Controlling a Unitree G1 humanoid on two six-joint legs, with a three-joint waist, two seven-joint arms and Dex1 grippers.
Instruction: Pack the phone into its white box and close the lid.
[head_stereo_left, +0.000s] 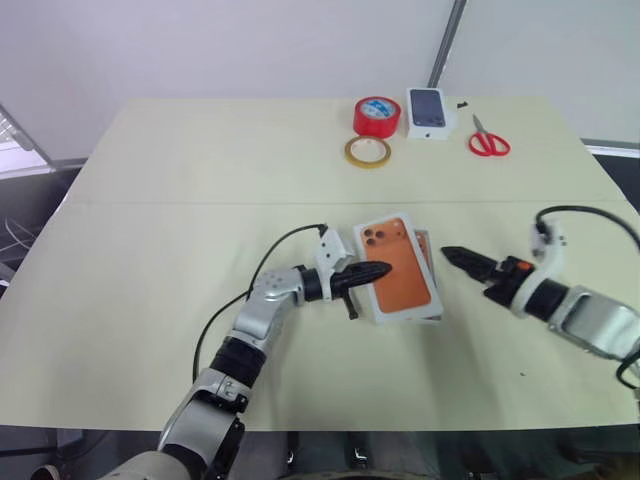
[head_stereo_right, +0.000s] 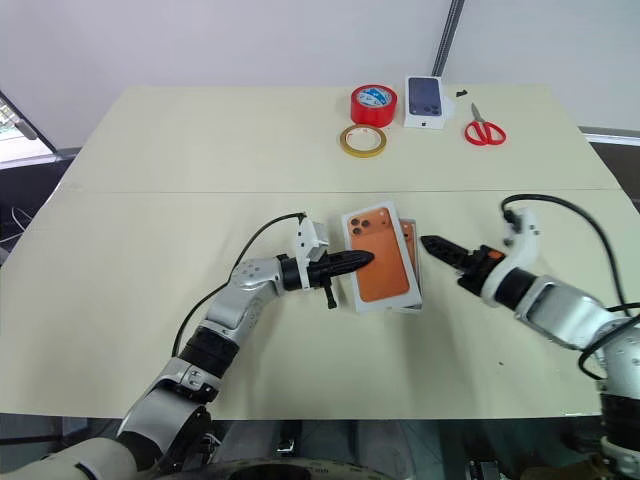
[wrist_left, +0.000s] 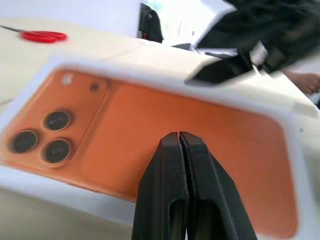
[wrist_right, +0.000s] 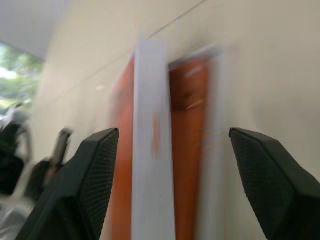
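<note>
The lid (head_stereo_left: 395, 270), its top face showing an orange phone back with three dark lenses, lies askew on the white box (head_stereo_left: 437, 300) at the table's middle. An orange strip of the phone (head_stereo_left: 425, 262) shows along the box's uncovered right side. My left gripper (head_stereo_left: 385, 270) is shut, and its tips rest over the lid's left edge. In the left wrist view the closed fingers (wrist_left: 170, 165) point across the orange face. My right gripper (head_stereo_left: 470, 270) stands open just to the right of the box, clear of it. Nothing is between its fingers (wrist_right: 95, 170).
Along the table's far side stand a red tape roll (head_stereo_left: 377, 117), a yellow tape ring (head_stereo_left: 367, 152), a small white carton printed with a dark phone (head_stereo_left: 428, 112) and red scissors (head_stereo_left: 488, 142). A seam crosses the table behind the box.
</note>
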